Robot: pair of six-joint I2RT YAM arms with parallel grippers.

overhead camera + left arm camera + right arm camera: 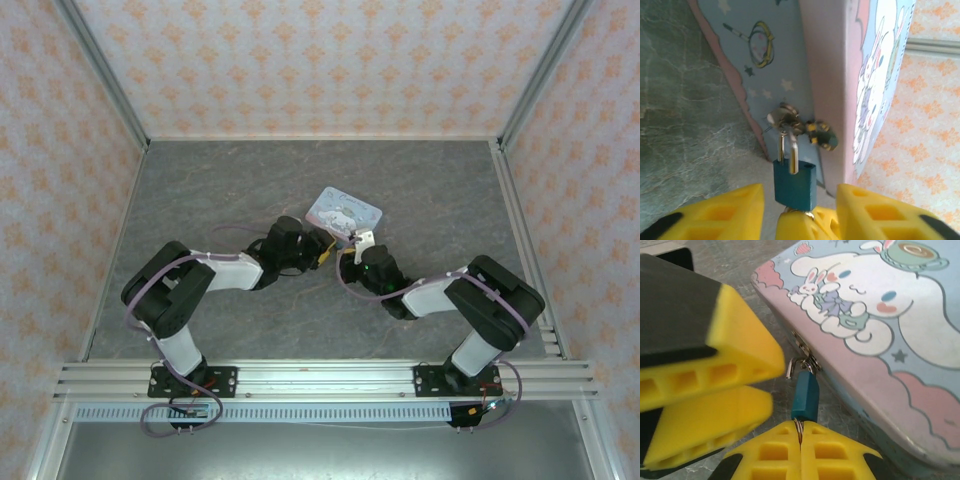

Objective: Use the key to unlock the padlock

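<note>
R gripper (800, 432): ribbed yellow plastic fingers pinched tight on key (798, 426) ring, at base of small blocky teal padlock (805, 394). Steel shackle hooked thru hasp on glossy cartoon tin (880, 340). L gripper (799, 197) spread wide, flanking padlock w/o contact.

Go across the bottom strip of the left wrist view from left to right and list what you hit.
yellow finger → right claw's yellow tips → second yellow finger. Both fingers belong to the left claw, open with the padlock between them and touching neither.
</note>
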